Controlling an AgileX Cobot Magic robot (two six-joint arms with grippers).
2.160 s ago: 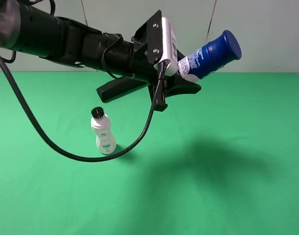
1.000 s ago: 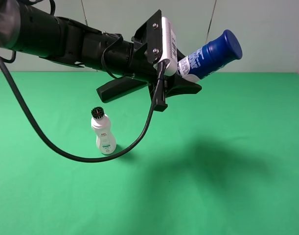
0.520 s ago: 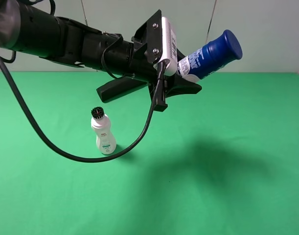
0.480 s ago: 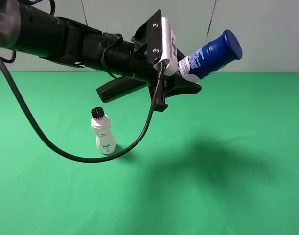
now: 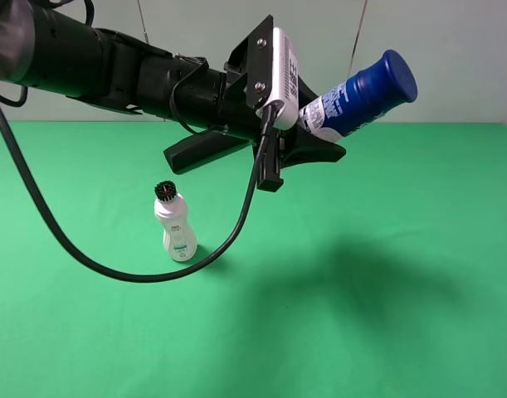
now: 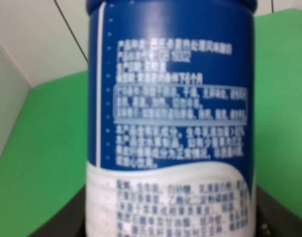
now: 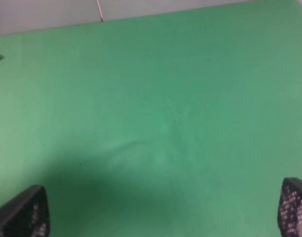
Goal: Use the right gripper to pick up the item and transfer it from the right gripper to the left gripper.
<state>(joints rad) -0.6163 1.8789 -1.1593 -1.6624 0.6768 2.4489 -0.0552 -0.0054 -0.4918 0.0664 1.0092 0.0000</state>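
Far left in the high view, my left arm's black cable (image 5: 46,220) loops down over the green table (image 5: 419,332). Next comes a short white bottle (image 5: 177,228) with a black bristly top, standing upright on the cloth. Behind it lies a black curved oblong object (image 5: 205,149), partly hidden by my arm. Further right is the white labelled box (image 5: 285,70) on my wrist, and just past it my left gripper (image 5: 319,141), clamped tight on the item (image 5: 357,99).

The item is a tall cylindrical canister. It is up in the air, well above the table, tilted with its cap pointing up and to the right. The cap and upper body are deep blue, and the lower body is white. My fingers grip that white end. In my left wrist view the item (image 6: 170,123) fills almost the whole picture. Rows of small white print cover the blue part, with one block boxed in a thin outline. A wavy edge divides blue from white, and darker print runs on below it. The print is too blurred to read.

My right gripper (image 7: 158,215) is spread wide and holds nothing. Only its two mesh-textured fingertips (image 7: 23,213) show, above bare green cloth.
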